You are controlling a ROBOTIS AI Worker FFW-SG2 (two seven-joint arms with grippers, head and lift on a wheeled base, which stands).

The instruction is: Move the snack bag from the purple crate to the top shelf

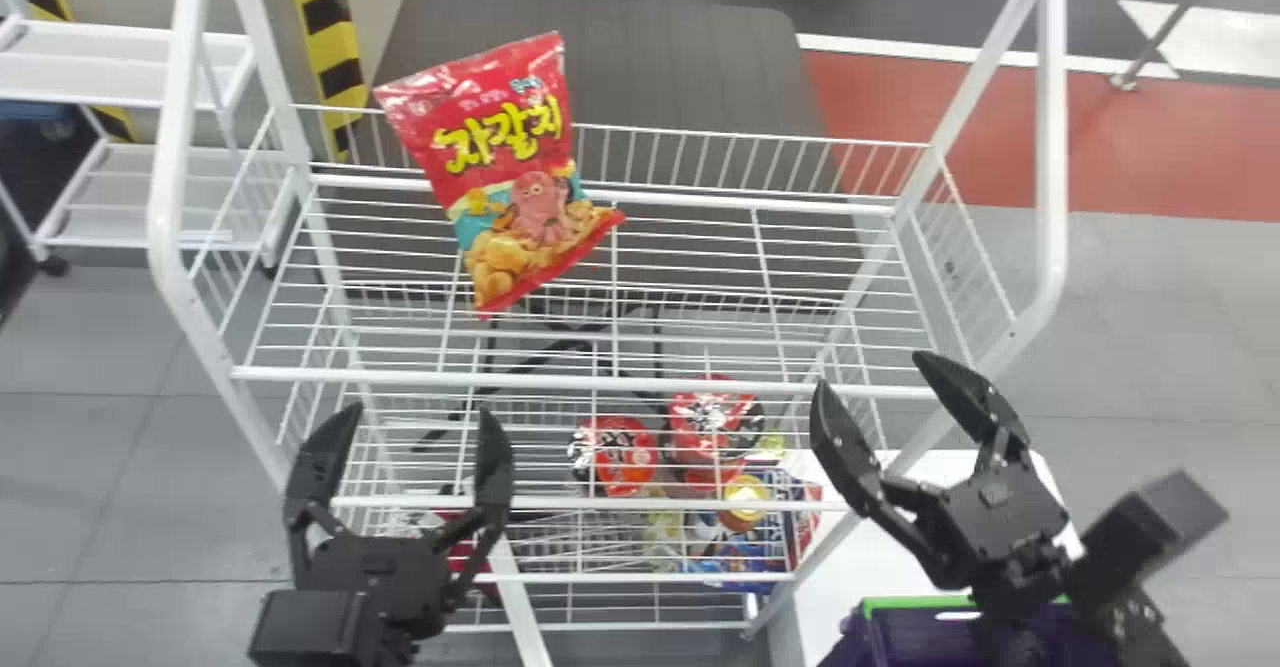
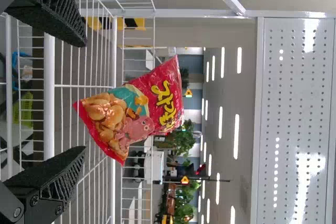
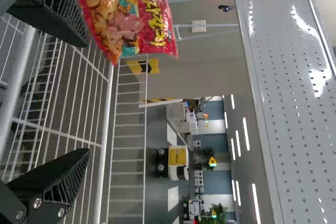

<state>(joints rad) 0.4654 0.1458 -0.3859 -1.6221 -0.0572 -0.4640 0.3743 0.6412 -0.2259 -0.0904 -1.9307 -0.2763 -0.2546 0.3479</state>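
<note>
The left claw and the right claw both have their fingers spread, at the front of the wire top shelf. On that shelf the snack bag stands tilted near the back, left of centre; the purple crate is at lower right.

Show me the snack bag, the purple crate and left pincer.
Snack bag (image 1: 515, 182): head view, printed front.
Purple crate (image 1: 915, 639): head view, bare purple part.
Left pincer (image 1: 420, 413): head view, midway between its open fingertips.
</note>
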